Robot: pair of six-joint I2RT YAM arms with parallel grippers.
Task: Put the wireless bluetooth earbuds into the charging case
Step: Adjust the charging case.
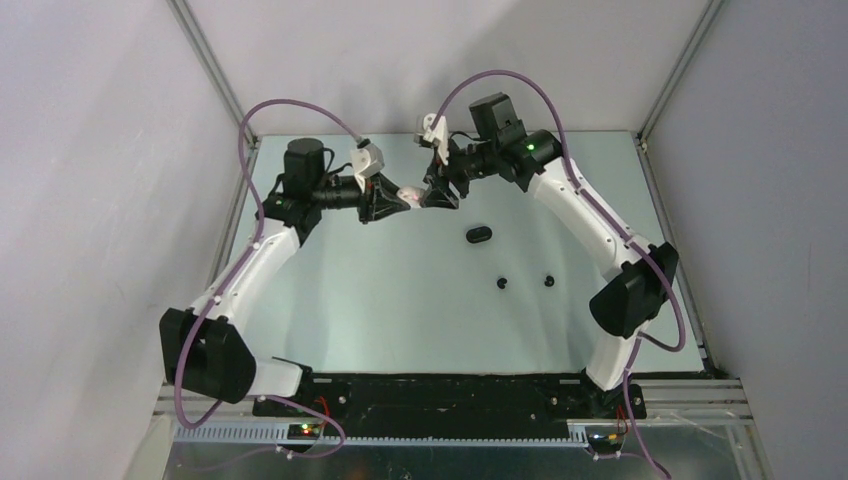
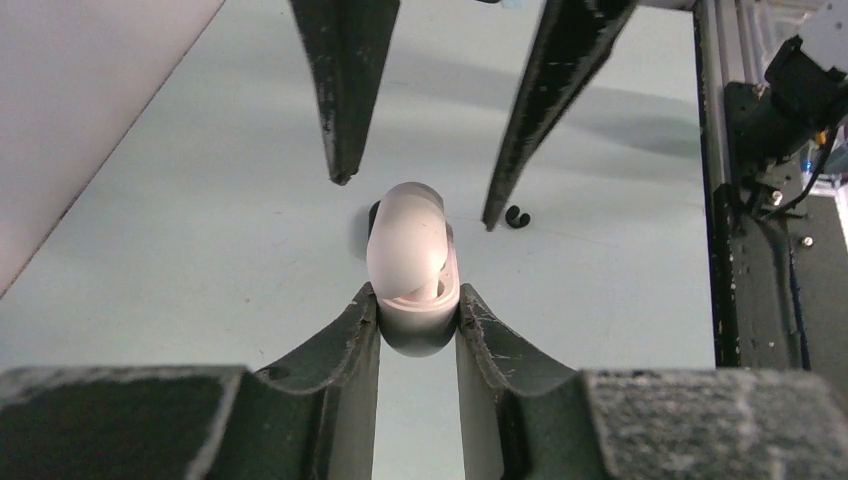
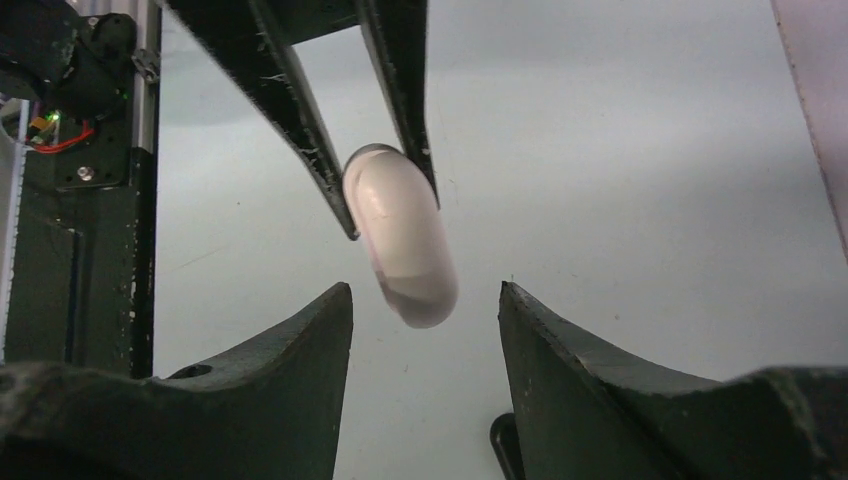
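Note:
A white pill-shaped charging case (image 2: 405,240) hangs above the table, and my left gripper (image 2: 418,300) is shut on its near end. Its lid looks slightly ajar, with a bit of the inside showing. My right gripper (image 3: 425,290) is open, its fingertips (image 2: 340,170) flanking the case's (image 3: 400,235) far end without touching it. In the top view both grippers meet at the back middle: left gripper (image 1: 392,197), case (image 1: 408,197), right gripper (image 1: 432,195). Two black earbuds (image 1: 503,283) (image 1: 548,280) lie on the table; one earbud (image 2: 516,216) shows in the left wrist view.
A black pill-shaped case (image 1: 480,234) lies shut on the table right of the grippers, and its edge (image 3: 505,445) shows under my right fingers. Aluminium frame posts and grey walls close in the table (image 1: 400,320) on three sides.

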